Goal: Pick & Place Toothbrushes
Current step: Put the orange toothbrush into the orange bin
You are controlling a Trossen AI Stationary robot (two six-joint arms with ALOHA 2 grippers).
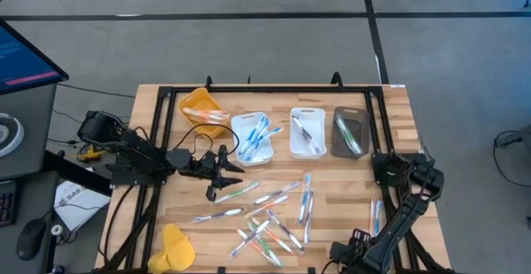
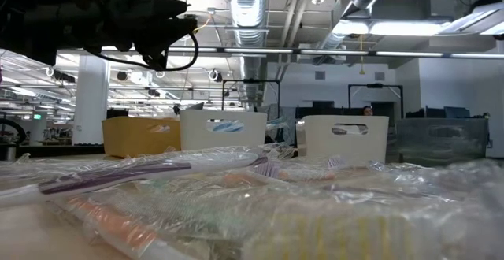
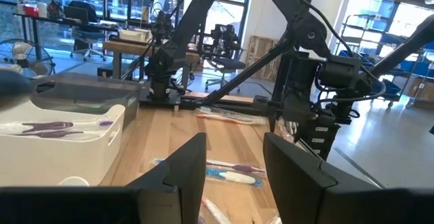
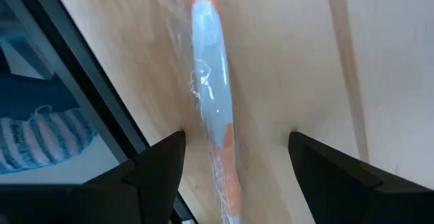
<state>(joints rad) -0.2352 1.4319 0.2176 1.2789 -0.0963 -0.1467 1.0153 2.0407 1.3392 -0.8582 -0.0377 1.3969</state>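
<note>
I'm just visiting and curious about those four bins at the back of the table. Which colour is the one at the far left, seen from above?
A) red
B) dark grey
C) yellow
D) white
C: from above, the yellow bin is leftmost, then two white bins and a dark bin.

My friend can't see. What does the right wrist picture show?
The right gripper hangs open just above a wrapped toothbrush with a pale blue and orange handle, lying on the wooden table between its two dark fingers.
</note>
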